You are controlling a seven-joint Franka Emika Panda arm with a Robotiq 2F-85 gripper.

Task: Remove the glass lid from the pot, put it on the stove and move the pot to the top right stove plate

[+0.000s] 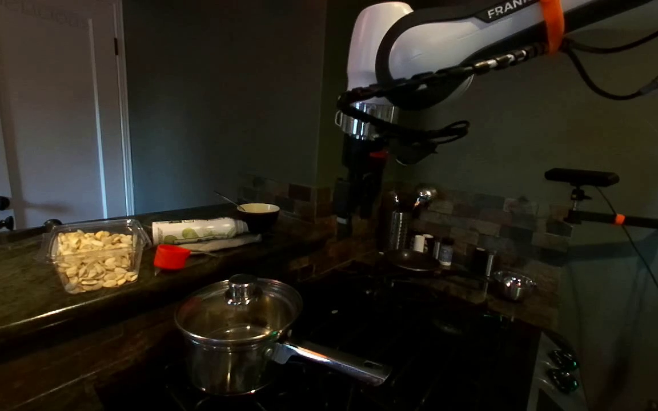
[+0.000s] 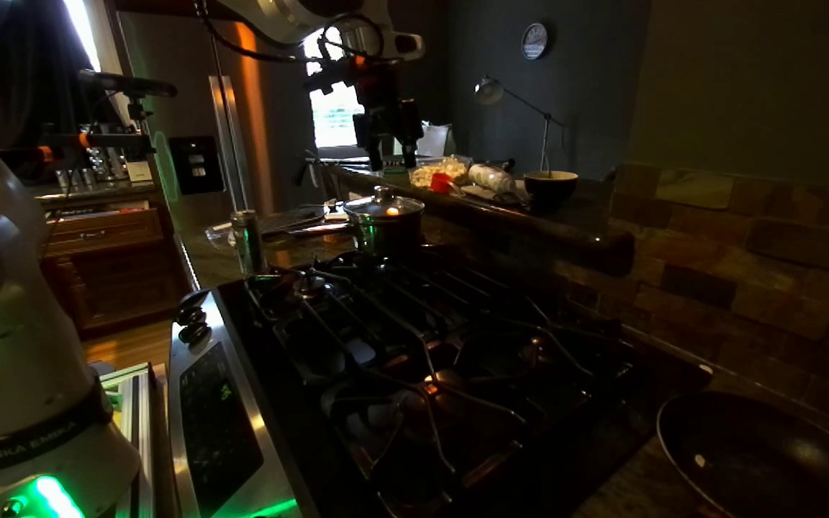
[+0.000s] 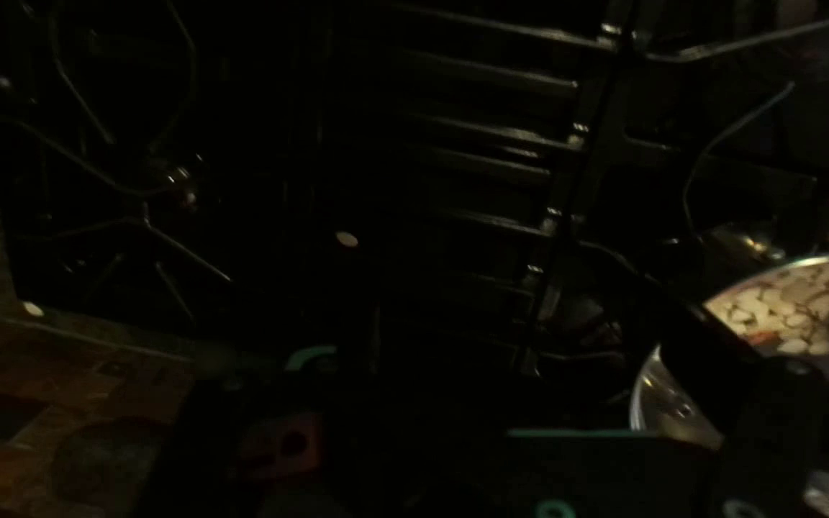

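The shiny steel pot (image 1: pixel 223 368) stands on the near end of the black stove (image 1: pixel 437 348) in an exterior view, with its long handle pointing right. The glass lid (image 1: pixel 209 317) sits on it, its metal knob upright. The pot (image 2: pixel 386 239) and lid (image 2: pixel 404 208) show at the far end of the stove (image 2: pixel 357 316) in an exterior view. My gripper (image 2: pixel 393 162) hangs in the air off to the side of them, fingers apart and empty; it also shows in an exterior view (image 1: pixel 354 220). In the wrist view the lid (image 3: pixel 789 302) is at the lower right, partly hidden by a dark finger.
A raised counter beside the stove holds a plastic box of nuts (image 1: pixel 100 262), a red cup (image 1: pixel 171 257), a white roll (image 1: pixel 197 230) and a bowl (image 1: pixel 259 214). A dark pan (image 2: pixel 767 460) and small steel bowl (image 1: pixel 513 285) stand beyond the stove. A steel canister (image 2: pixel 247 241) stands nearby.
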